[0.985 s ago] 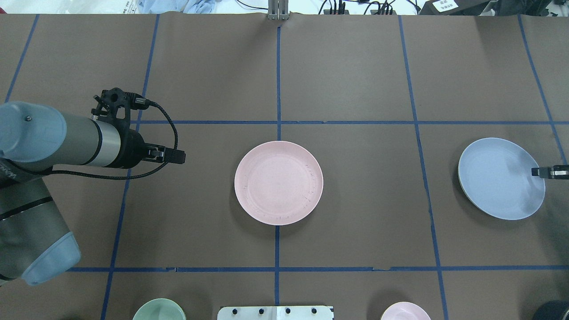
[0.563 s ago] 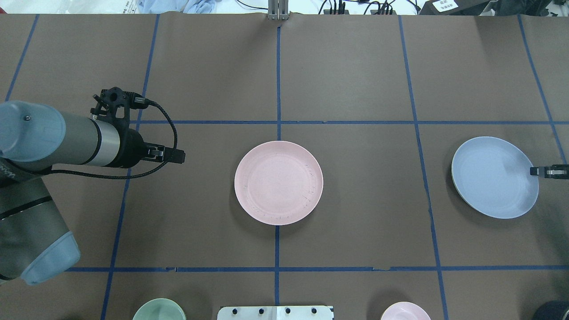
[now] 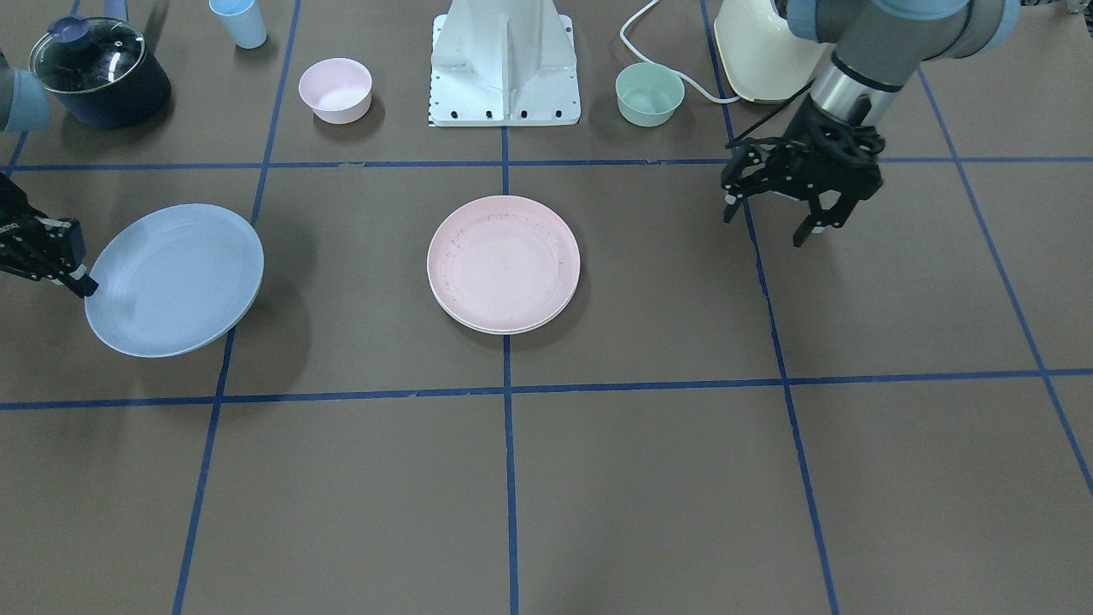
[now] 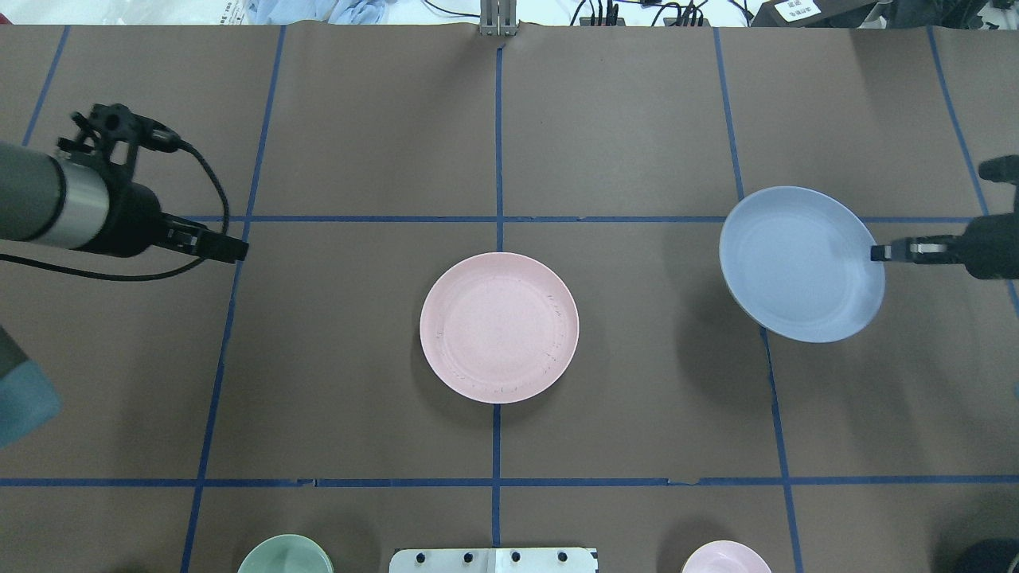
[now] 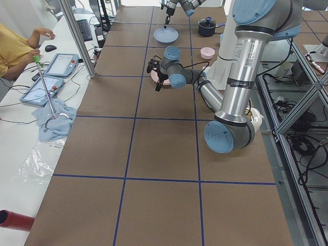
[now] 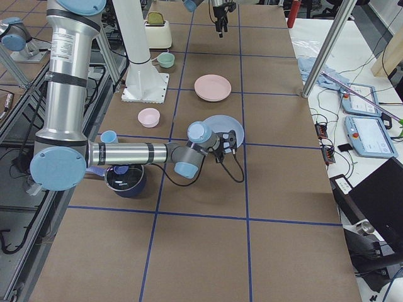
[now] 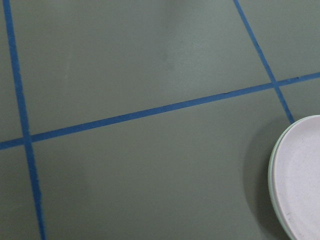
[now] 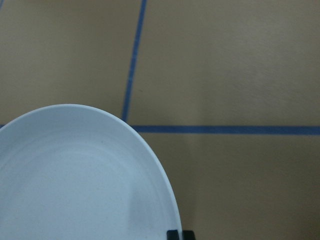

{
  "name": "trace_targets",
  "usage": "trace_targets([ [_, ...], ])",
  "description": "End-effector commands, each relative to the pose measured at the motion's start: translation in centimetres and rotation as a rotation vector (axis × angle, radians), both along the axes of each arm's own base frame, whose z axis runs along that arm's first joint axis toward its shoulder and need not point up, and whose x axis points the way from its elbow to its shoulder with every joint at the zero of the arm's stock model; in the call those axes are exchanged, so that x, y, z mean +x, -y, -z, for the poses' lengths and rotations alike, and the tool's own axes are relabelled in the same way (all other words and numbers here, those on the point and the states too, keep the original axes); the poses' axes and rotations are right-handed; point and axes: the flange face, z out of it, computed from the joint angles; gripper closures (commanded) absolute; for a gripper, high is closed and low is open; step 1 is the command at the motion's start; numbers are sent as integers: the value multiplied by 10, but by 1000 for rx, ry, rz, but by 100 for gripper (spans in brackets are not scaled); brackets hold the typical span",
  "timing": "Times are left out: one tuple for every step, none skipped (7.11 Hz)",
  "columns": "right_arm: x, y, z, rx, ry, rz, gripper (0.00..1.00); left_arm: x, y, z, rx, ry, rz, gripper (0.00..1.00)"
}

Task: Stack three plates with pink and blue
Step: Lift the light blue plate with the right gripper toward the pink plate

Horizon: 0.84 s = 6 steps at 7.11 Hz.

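Observation:
The pastel pink plate (image 4: pixel 499 327) lies flat at the table's centre, also in the front view (image 3: pixel 503 263). A pale cream rim shows under it in the left wrist view (image 7: pixel 272 185), so it rests on the cream plate. My right gripper (image 4: pixel 876 252) is shut on the rim of the light blue plate (image 4: pixel 800 263) and holds it tilted above the table, right of the pink plate. The blue plate fills the lower left of the right wrist view (image 8: pixel 75 180). My left gripper (image 3: pixel 768 224) is open and empty, hovering well left of the pink plate.
Along the robot's side stand a mint bowl (image 3: pixel 649 94), a small pink bowl (image 3: pixel 335 90), a light blue cup (image 3: pixel 239 21), a dark lidded pot (image 3: pixel 98 73), a white appliance (image 3: pixel 756 51) and the robot base (image 3: pixel 504 68).
My right gripper has lifted the blue plate and carried it toward the centre and farther from the robot. My left arm has drawn back to the left, away from the pink plate.

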Motion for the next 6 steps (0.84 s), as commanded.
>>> trace_targets([
  [-71, 48, 128, -10, 42, 36, 100, -111, 13, -63, 115, 125, -59, 0],
  [-115, 51, 186, -9, 18, 56, 100, -155, 13, -84, 148, 167, -56, 0],
  [-163, 25, 231, -21, -19, 42, 100, -184, 15, -101, 175, 212, -51, 0],
  [-206, 0, 274, -84, -13, 2, 100, -191, 16, -107, 170, 218, -49, 0],
  [-255, -36, 280, -65, -51, -18, 100, -191, 16, -108, 170, 218, -49, 0],
  [-277, -56, 278, -46, -67, -14, 100, -191, 16, -108, 170, 218, -49, 0],
])
